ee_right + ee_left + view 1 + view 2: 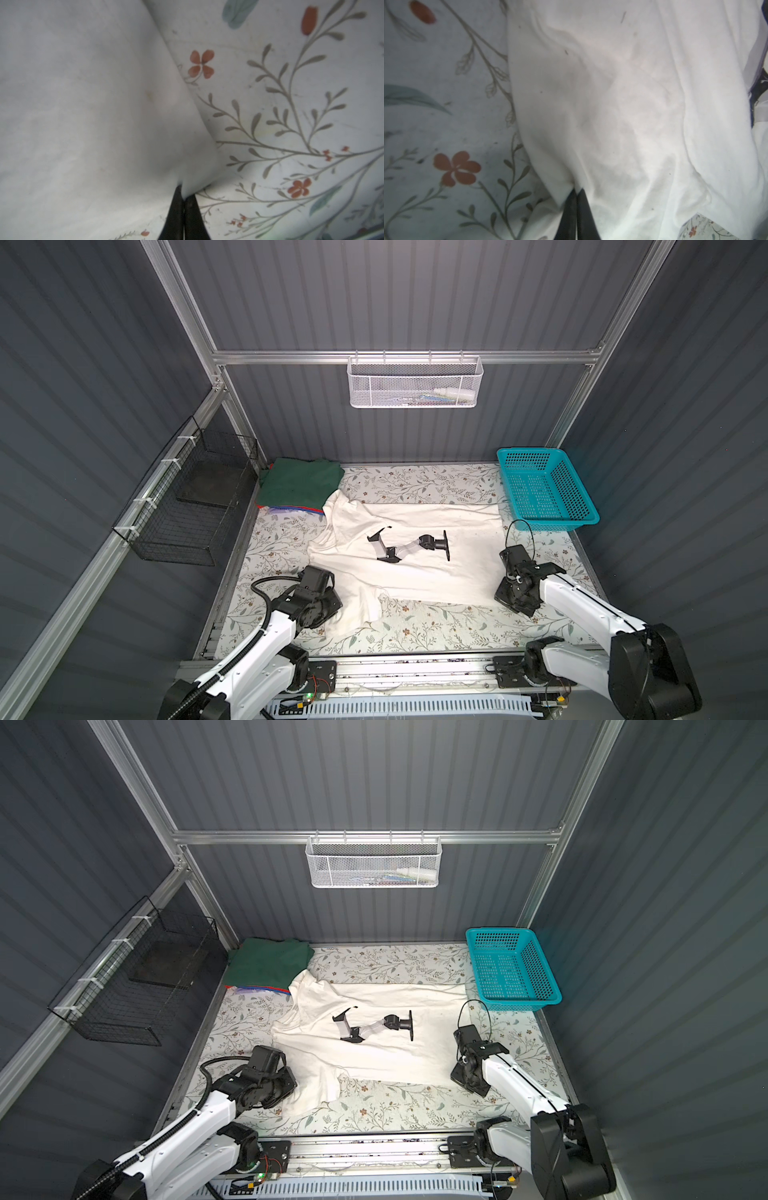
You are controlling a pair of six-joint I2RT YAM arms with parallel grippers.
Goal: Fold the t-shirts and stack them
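- Left gripper (576, 191): jaws clenched on an edge of the white tee (623, 104), seen only in the left wrist view.
- Right gripper (184, 193): jaws pinched on a corner of the same tee's edge, seen only in the right wrist view.
- In both top views the wrists hide the fingertips.
- Three tees in all:
  - The white tee (436, 572) lies spread mid-table on the floral cloth (415, 485).
  - The green tee (297, 483) lies folded on the blue/red-edged tee (291, 511) in the back left corner, touching the white tee's far sleeve.
- One teal basket (582, 516) sits in the back right corner, in the top views only.
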